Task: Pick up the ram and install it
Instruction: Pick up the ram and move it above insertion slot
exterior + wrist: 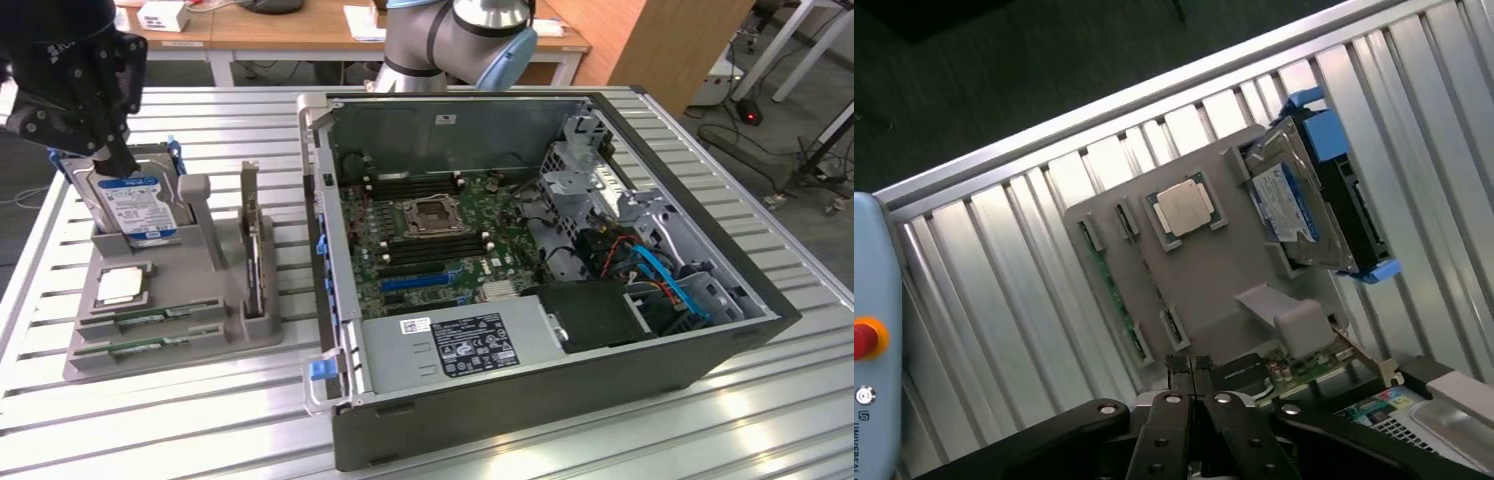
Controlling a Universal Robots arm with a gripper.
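Note:
Two green ram sticks (150, 318) lie flat in slots at the near end of a grey holder tray (187, 345) on the exterior view's left. In the wrist view a ram stick (1112, 285) runs along the tray's edge beside the CPU. My dark gripper (115, 160) hangs well above the tray, nearer the ram than the hard drive. Its fingers (1172, 420) are shut together with nothing between them, and the gripper (1194, 378) looks down on the tray.
The tray also carries a silver hard drive with a blue label (136, 205), a CPU (120, 285) and an upright dark expansion card (250, 240). An open computer case (534, 250) with its motherboard (427, 225) stands to the exterior view's right on the slatted metal table (40, 250).

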